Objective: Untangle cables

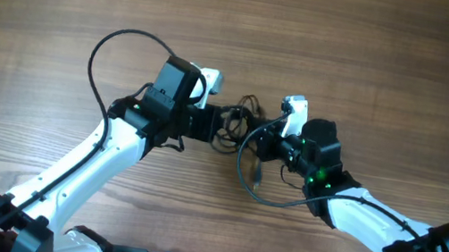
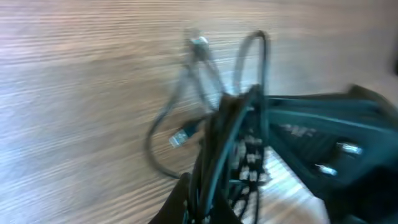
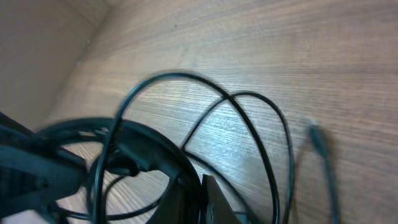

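Pull apart slowly: L claw (image 1: 215, 125) pinches cables (image 1: 240, 121); can't tell R claw (image 1: 262, 141) grip, so check 1st.

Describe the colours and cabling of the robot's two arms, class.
Both arms have long white links and black joints. The left arm carries a thick black cable loop; the right arm shows green lights near its wrist.

The table (image 1: 44, 7) is showing matt brown wood with fine, streaky grain. The cables (image 1: 234, 120) are looking like thin black plastic-sheathed cord, smooth and faintly shiny. The arm shell (image 1: 83, 160) at lower left is gleaming as glossy white plastic.
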Controlling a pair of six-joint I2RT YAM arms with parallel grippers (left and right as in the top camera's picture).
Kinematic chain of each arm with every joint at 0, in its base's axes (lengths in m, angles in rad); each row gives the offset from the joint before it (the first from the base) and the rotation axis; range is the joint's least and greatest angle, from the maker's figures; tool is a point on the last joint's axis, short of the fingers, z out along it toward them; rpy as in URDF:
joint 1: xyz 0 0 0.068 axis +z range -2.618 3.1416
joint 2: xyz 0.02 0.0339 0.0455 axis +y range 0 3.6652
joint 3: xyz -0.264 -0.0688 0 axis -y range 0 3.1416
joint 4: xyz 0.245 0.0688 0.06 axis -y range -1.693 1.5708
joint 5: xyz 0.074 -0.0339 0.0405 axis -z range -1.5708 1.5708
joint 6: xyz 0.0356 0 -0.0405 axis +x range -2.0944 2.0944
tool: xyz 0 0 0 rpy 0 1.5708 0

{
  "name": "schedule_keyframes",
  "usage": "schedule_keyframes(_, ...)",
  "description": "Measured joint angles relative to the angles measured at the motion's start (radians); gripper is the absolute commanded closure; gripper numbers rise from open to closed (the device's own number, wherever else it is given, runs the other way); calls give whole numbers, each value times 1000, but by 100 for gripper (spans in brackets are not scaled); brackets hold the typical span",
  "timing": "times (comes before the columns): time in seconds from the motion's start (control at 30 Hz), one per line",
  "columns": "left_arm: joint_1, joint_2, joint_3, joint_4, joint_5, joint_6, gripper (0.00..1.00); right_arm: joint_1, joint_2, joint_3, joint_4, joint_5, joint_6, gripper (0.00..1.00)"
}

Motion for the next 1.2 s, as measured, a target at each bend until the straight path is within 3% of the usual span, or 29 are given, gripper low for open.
schedule_keyframes(0.13, 54, 0, 0, -62, -98, -159, 96, -49, -5, 14, -68, -30, 124, 96)
schedule_keyframes(0.23, 172, -2, 0, -99, -243, -282, 89, -170, 0, -5, -145, 105, 195, 95)
schedule_keyframes(0.27, 191, -2, 0, -99, -273, -318, 86, -180, 0, -8, -151, 130, 214, 93)
schedule_keyframes(0.3, 200, -2, 0, -99, -290, -357, 85, -179, 1, -8, -153, 141, 231, 81)
schedule_keyframes(0.37, 200, -2, 0, -99, -305, -412, 90, -176, 0, -8, -164, 154, 275, 69)
schedule_keyframes(0.43, 196, -2, 0, -98, -304, -448, 92, -175, 1, -9, -186, 158, 305, 63)
schedule_keyframes(0.47, 192, -2, -1, -82, -289, -444, 88, -175, 0, -9, -198, 158, 325, 61)
schedule_keyframes(0.5, 187, -2, -2, -59, -262, -419, 80, -175, 0, -9, -204, 155, 333, 59)
schedule_keyframes(0.53, 177, -2, -2, -26, -211, -364, 65, -175, 1, -9, -212, 151, 341, 55)
schedule_keyframes(0.63, 118, -2, -2, 41, 22, -108, 8, -175, 1, -9, -219, 148, 355, 48)
schedule_keyframes(0.67, 100, -2, -2, 43, 60, -47, 0, -175, 0, -9, -220, 147, 357, 45)
schedule_keyframes(0.73, 73, -2, -2, 43, 66, 12, 0, -175, 1, -9, -220, 146, 364, 41)
schedule_keyframes(0.8, 69, -2, -2, 19, -8, -14, 0, -175, 1, -9, -220, 144, 370, 38)
schedule_keyframes(0.93, 71, -2, -2, -82, -268, -233, 0, -175, 1, -9, -220, 144, 369, 34)
schedule_keyframes(1.17, 71, 60, -2, -142, -370, -520, 0, -175, 0, -9, -220, 144, 369, 34)
schedule_keyframes(1.2, 71, 74, -2, -139, -373, -547, 5, -175, 0, -9, -220, 144, 369, 34)
